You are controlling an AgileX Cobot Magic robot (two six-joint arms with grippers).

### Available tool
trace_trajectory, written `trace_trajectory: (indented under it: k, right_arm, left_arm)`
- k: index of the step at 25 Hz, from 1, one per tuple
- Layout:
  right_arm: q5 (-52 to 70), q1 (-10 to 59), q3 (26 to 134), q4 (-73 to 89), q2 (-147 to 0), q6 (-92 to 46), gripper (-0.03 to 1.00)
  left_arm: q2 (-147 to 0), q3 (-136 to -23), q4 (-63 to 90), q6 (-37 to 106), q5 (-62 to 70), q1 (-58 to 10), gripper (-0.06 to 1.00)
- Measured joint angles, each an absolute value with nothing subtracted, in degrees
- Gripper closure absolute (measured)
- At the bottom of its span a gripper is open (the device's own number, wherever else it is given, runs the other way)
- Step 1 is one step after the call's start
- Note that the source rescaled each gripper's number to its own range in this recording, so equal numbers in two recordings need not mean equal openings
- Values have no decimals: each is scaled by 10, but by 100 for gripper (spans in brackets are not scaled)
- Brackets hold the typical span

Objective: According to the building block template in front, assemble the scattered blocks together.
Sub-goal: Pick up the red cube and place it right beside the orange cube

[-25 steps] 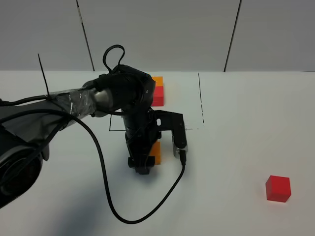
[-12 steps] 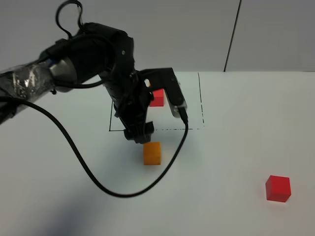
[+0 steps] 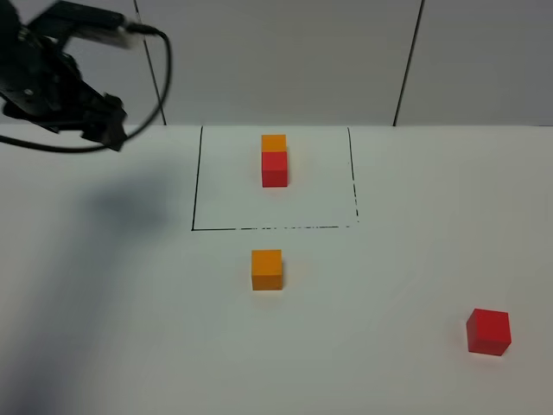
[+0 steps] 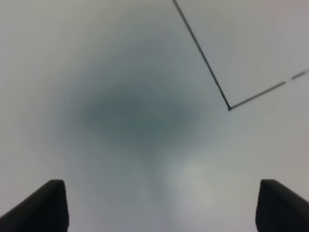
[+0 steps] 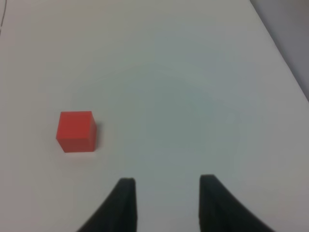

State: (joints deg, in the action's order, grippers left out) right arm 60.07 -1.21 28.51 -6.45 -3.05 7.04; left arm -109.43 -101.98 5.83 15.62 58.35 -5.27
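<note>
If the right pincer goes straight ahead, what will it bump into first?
Probably just the bare white tabletop. Nothing sits ahead of the right pincer; the small red matte cube lies off to one side, though depth is unclear.

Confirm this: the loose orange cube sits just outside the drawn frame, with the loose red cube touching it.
Not touching: the exterior high view shows the loose red cube well apart from the loose orange cube, to its right. The orange one does sit just outside the drawn frame.
</note>
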Motion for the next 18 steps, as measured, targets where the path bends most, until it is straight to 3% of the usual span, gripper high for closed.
trace_trajectory:
  k: [7, 18]
  right_arm:
    - [601, -12, 285, -65, -31, 70, 97]
    - [601, -12, 285, -65, -31, 70, 97]
  left_arm:
    - [-954, -981, 68, 126, 607, 18, -2]
    - [-550, -659, -15, 8, 553, 20, 0]
